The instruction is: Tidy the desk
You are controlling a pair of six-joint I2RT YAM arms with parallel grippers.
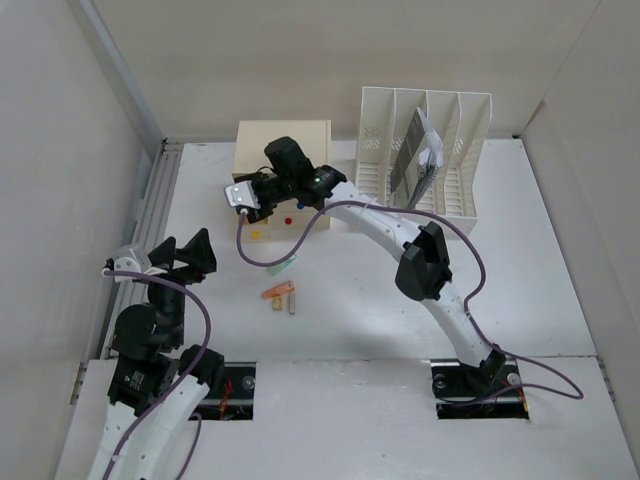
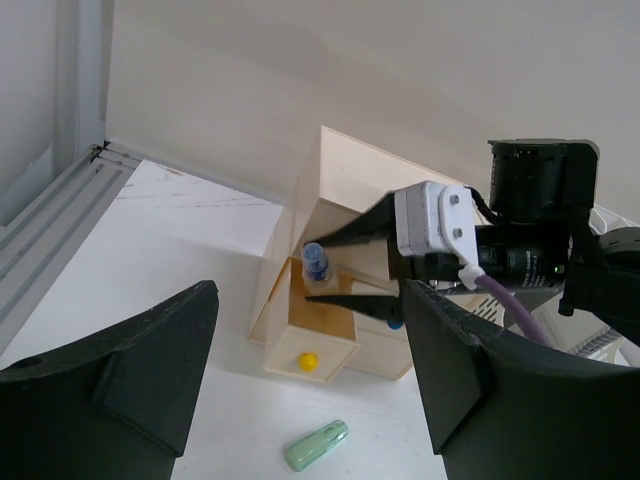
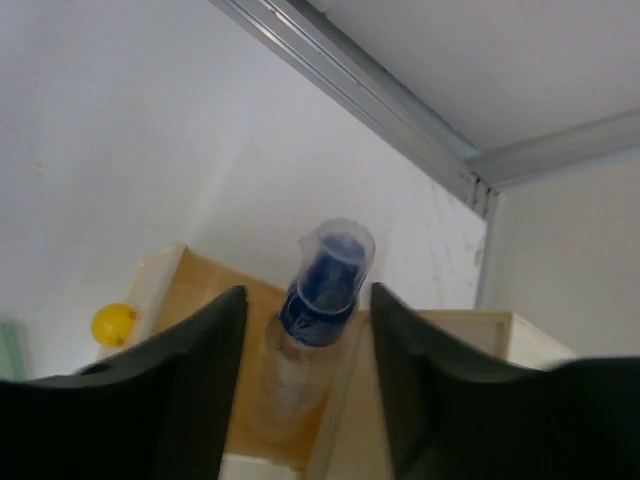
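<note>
We find the right gripper [image 2: 306, 270] part-way open astride a blue-capped bottle [image 3: 325, 270], with a gap showing at one finger, above the open drawer [image 2: 322, 340] of the cream drawer box [image 2: 345, 180]. The left gripper [image 1: 186, 256] hangs wide open and empty near the rail [image 1: 150, 220]. The desk [image 1: 520, 270] lies beneath both arms, walled by white panels.
</note>
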